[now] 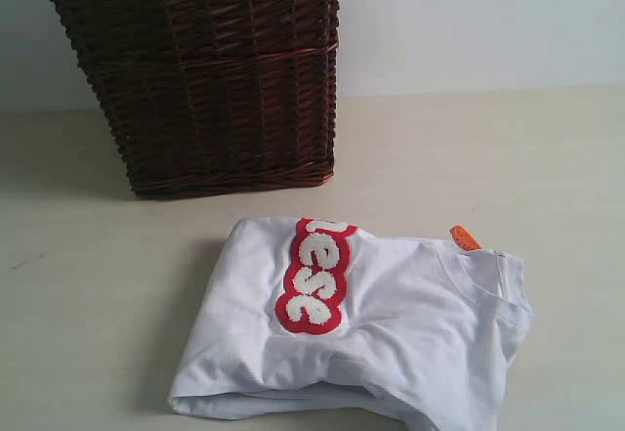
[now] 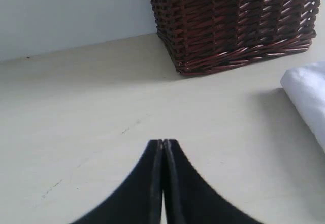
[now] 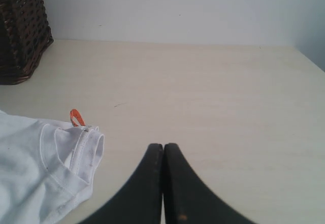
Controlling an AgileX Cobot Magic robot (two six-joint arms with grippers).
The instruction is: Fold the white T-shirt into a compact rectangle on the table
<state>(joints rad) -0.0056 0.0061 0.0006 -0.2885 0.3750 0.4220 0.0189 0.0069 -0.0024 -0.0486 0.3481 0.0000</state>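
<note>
Lettering: red band (image 1: 314, 277) on the white T-shirt (image 1: 391, 333) shows fuzzy white "ese"; orange tag (image 1: 465, 237) unreadable.
Lie: folded on the table (image 1: 88, 284), long axis left-right, collar rightward, near the basket.
Wicker basket (image 1: 205, 79): contents out of sight.
Left gripper (image 2: 162, 144): fingers pressed together, empty.
Right gripper (image 3: 163, 148): likewise, raised clear of the shirt.

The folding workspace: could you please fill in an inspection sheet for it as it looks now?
Surface: table, cream, matte, faint marks.
Job's things: white T-shirt lies folded in a rough bundle, red lettered band up, orange tag at the collar.
Clutter: wicker basket behind the shirt, not touching it.
Grippers: left gripper shut, empty; right gripper shut, empty, raised clear of the shirt.
Cables: nothing seen.
Surroundings: plain pale wall.
</note>
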